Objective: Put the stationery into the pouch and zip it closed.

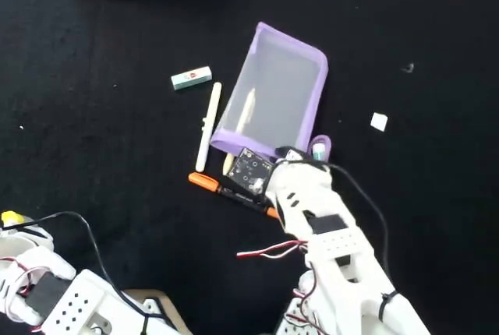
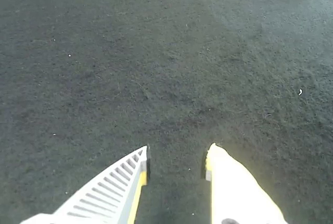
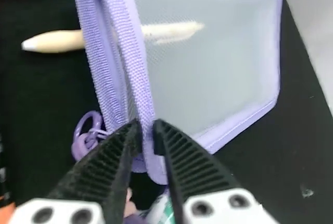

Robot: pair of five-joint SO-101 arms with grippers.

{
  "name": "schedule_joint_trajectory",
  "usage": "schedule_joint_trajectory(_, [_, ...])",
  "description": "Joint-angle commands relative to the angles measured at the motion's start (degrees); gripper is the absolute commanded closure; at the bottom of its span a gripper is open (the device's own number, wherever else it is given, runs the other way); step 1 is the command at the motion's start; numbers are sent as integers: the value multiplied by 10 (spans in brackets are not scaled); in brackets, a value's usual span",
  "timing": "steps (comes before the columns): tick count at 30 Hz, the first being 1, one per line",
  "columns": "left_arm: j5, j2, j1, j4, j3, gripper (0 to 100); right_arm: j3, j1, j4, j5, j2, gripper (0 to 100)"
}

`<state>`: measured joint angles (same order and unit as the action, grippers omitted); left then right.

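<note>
pinching the pouch [image 3: 218, 62] edge, right jaws closed, left jaws parted

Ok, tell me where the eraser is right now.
In the high view the eraser lies left of the purple pouch, just beyond the far end of the white pen.

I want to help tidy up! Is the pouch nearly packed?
Barely begun. A cream pencil lies partly inside the purple pouch. The right gripper pinches the pouch's zipper edge between its fingers. The eraser, white pen and orange marker lie outside, and the zip is open.
</note>
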<state>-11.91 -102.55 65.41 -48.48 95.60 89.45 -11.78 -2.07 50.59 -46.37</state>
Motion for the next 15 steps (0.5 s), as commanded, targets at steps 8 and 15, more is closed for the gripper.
schedule_joint_trajectory(8, [70,-3,-131,3,-7,804,-164,55,-139,-1,-21,987])
schedule_joint_trajectory(15, [87,-23,-284,12,-50,804,-353,53,-332,-51,-21,987])
